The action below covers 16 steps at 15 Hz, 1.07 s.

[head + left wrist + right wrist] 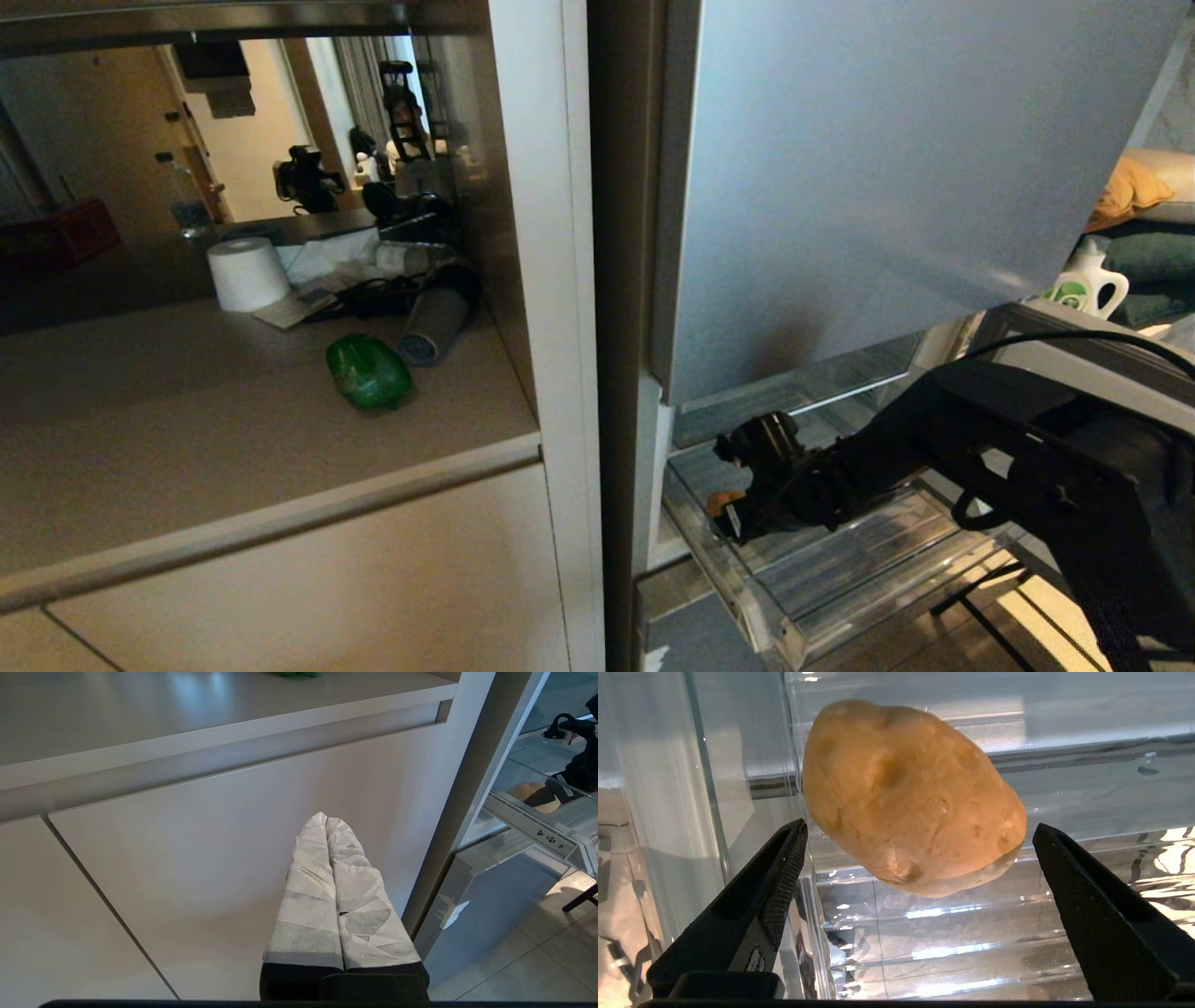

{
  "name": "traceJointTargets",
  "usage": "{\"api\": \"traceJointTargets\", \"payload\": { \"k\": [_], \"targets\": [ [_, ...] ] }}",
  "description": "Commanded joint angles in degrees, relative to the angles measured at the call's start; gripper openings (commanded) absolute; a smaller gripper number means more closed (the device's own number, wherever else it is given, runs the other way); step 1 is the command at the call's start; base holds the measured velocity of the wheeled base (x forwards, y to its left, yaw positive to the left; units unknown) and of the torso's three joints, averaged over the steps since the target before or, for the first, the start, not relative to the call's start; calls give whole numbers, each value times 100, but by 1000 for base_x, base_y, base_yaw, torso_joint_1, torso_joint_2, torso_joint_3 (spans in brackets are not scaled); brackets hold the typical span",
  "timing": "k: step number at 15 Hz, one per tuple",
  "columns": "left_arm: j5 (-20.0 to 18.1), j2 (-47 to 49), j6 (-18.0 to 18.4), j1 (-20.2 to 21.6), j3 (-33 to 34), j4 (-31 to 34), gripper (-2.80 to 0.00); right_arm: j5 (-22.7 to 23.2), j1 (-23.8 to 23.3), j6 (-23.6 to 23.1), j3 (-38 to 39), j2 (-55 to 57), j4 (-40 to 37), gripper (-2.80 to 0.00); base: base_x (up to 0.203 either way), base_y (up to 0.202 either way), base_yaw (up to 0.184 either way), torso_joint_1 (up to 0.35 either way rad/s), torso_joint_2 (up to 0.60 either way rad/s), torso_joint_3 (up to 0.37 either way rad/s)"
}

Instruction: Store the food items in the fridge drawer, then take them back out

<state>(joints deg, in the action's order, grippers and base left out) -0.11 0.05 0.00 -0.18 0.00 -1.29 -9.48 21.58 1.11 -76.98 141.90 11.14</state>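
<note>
- While the right arm reaches into the pulled-out drawer (840, 597), the head view shows the right gripper (733, 509) low at the drawer's left end, with a sliver of the potato (721, 501) just beside its tip.
- On the counter (187, 448) to the left, the pepper (368, 371) lies near a paper roll (246, 273) and a grey cylinder (434, 325), well apart from the drawer.
- Above the drawer hangs the silver fridge door (859, 187).
- From the left wrist view, the left gripper (325, 817) has its white-wrapped fingers (308, 896) pressed together, holding nothing, in front of a beige cabinet door (187, 858); the potato (528, 791) shows inside the clear drawer (537, 830) off to the side.
- From the right wrist view, the right gripper (920, 830) has its black fingers (780, 877) spread wide on either side of the potato (910, 798), neither touching it.
- That potato rests on the drawer's (948, 952) clear floor, near a corner.
</note>
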Motion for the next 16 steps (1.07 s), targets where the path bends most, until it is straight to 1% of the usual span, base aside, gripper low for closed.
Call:
{"api": "traceJointTargets", "payload": {
  "k": [1,4,14,15,16],
  "targets": [
    [2,4,0,1,62,-3,-280,9,4,3,17,-22,11,0,0,0,0,0,0,0],
    [2,4,0,-8,62,-3,-280,61,4,-63,-49,-13,20,0,0,0,0,0,0,0],
    [2,4,0,1,62,-3,-280,69,-13,-67,-133,128,20,0,0,0,0,0,0,0],
    [-5,4,0,1,62,-3,-280,69,-22,-61,-141,128,28,-280,0,0,0,0,0,0],
    [2,4,0,1,62,-3,-280,69,-34,-58,-141,128,28,-280,0,0,0,0,0,0]
  ]
}}
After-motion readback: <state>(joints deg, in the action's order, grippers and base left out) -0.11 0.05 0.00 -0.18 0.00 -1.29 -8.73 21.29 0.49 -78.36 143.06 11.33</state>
